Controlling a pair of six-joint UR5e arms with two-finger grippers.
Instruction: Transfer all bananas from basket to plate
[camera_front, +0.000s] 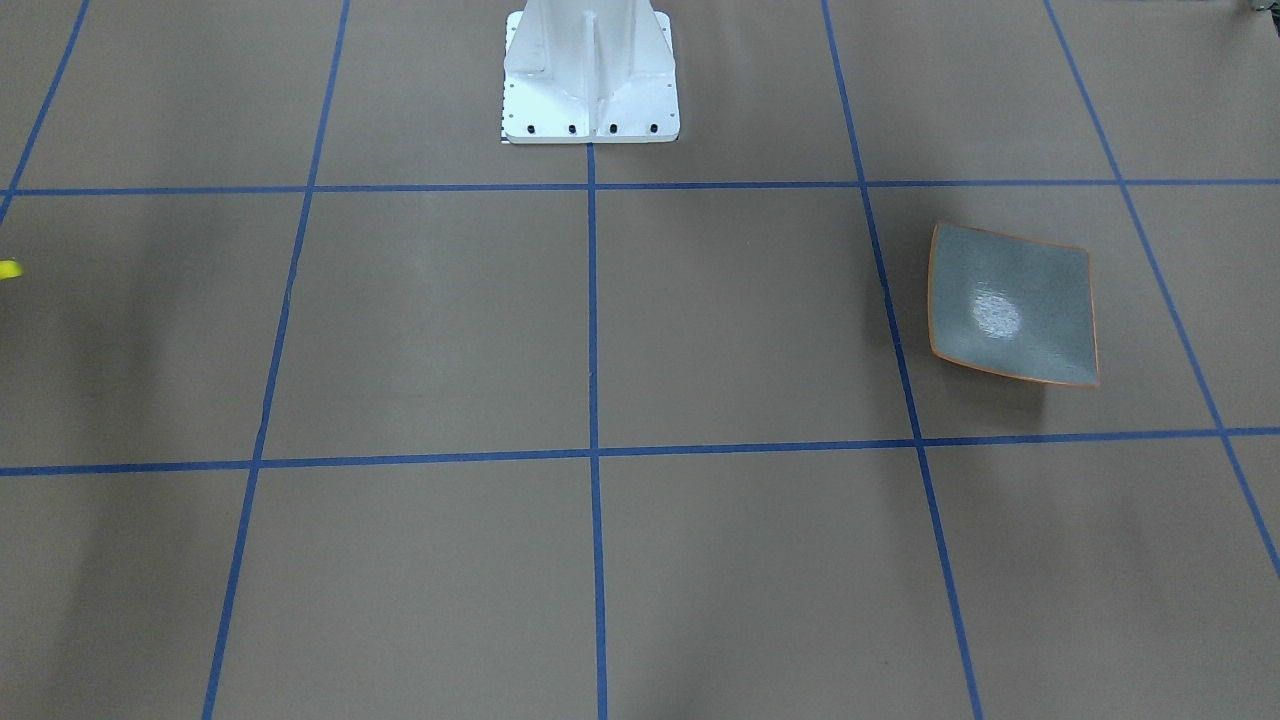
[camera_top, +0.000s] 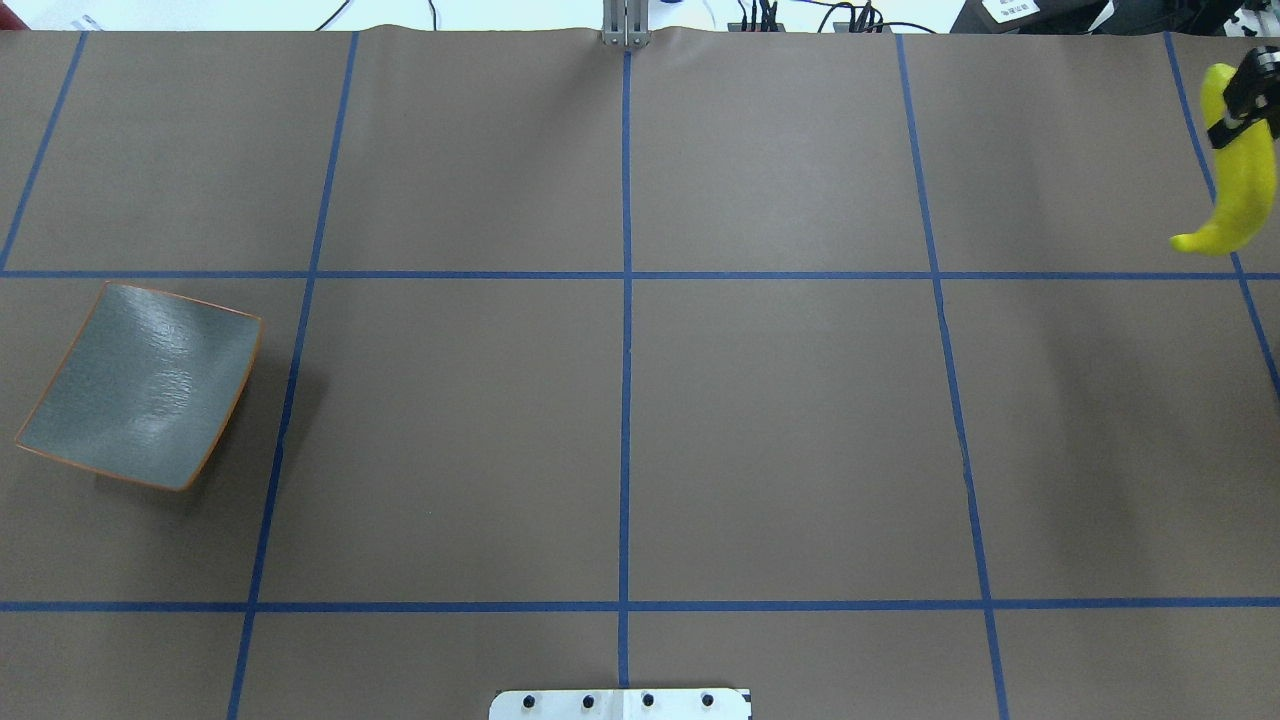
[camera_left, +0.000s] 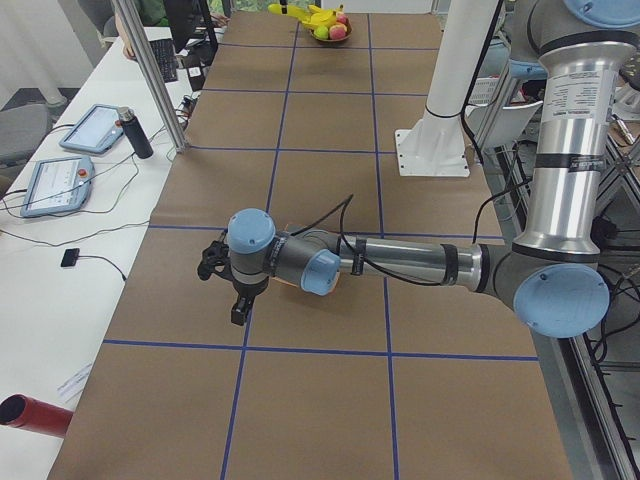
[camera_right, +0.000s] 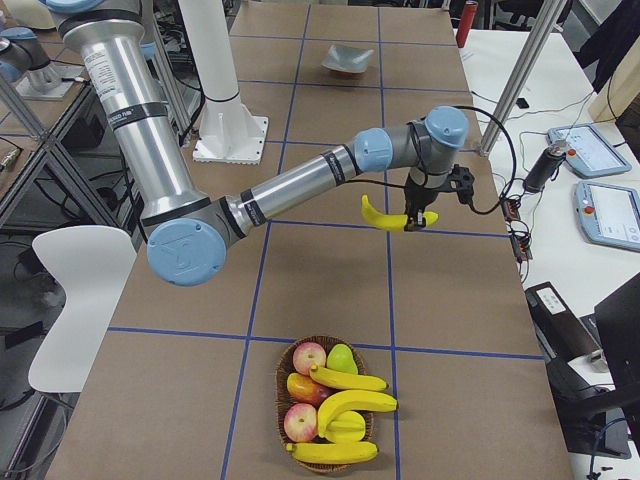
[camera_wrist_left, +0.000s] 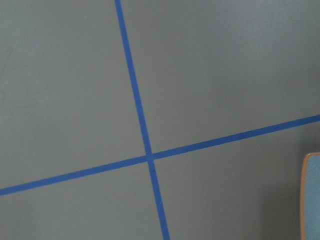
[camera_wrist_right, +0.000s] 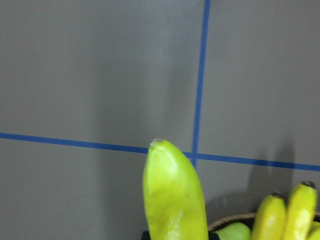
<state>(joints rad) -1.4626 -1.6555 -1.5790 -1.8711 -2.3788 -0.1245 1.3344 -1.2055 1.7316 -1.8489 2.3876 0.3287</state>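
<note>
Grey-blue plate (camera_top: 140, 385) at left, one banana (camera_top: 1245, 190) held aloft at far right
The left gripper (camera_left: 225, 275) shows only from the side, near the plate, so I cannot tell its finger state; the right gripper (camera_top: 1238, 118), cut off by the overhead edge, clamps the banana mid-length; three bananas (camera_right: 350, 380) lie in the wicker basket (camera_right: 280, 375) among apples (camera_right: 308, 357)

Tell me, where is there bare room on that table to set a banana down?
The plate is empty. All the squares of table between the plate and the banana in the right pincer are bare. Only the basket, at the robot's right end, is crowded with fruit.
</note>
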